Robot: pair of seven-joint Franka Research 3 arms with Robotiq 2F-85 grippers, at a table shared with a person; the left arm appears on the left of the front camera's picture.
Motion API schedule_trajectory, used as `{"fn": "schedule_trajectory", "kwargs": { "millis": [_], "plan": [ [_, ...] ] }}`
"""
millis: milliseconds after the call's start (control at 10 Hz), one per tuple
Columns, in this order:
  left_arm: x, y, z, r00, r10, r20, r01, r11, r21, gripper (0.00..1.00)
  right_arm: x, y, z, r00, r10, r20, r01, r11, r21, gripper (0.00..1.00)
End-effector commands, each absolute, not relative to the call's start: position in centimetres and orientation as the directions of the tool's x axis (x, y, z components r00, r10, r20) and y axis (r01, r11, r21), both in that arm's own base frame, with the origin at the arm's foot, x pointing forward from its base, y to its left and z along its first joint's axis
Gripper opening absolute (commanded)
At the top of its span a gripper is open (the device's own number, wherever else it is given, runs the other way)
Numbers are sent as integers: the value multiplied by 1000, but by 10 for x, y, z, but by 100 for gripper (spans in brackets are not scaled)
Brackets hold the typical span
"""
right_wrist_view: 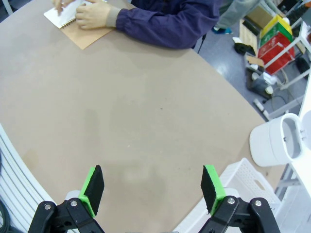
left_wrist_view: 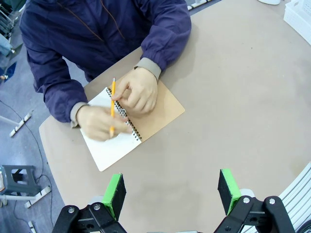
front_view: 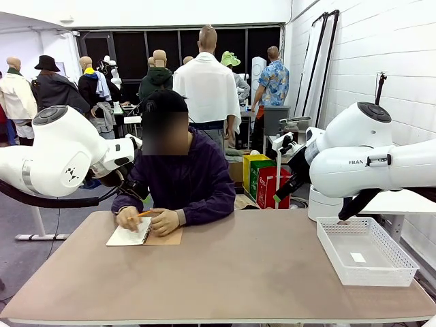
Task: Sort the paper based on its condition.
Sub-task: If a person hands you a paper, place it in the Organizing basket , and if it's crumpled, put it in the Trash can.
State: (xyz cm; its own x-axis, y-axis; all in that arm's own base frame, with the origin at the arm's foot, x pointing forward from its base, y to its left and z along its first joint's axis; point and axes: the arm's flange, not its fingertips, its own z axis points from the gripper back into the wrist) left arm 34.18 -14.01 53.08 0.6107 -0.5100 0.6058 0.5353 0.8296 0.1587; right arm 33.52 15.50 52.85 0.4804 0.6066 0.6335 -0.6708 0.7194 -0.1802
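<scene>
Left pincer (left_wrist_view: 171,189) and right pincer (right_wrist_view: 151,189) hang spread and empty over the table (front_view: 238,272) as a person (front_view: 184,177) pencils the paper (left_wrist_view: 109,148), a notebook (left_wrist_view: 163,109) page at far left; sorting likely awaits a freed sheet to judge and grasp

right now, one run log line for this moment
left pincer: open over table | right pincer: open over table | person: writing in notebook with pencil | basket: on table, robot's right

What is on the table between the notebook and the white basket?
Nothing: in the front view, only bare brown tabletop stretches from the spiral notebook to the white mesh basket.
</scene>
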Motion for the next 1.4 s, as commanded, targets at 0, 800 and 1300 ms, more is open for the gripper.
{"fn": "schedule_trajectory", "kwargs": {
  "millis": [0,800,1300],
  "plan": [
    [343,-140,530,612,-511,603,535,830,160,100,336,155,528,483,605,633,-671,720,-177,100],
    [343,-140,530,612,-511,603,535,830,160,100,336,155,528,483,605,633,-671,720,-177,100],
    [343,-140,530,612,-511,603,535,830,160,100,336,155,528,483,605,633,-671,720,-177,100]
  ]
}}
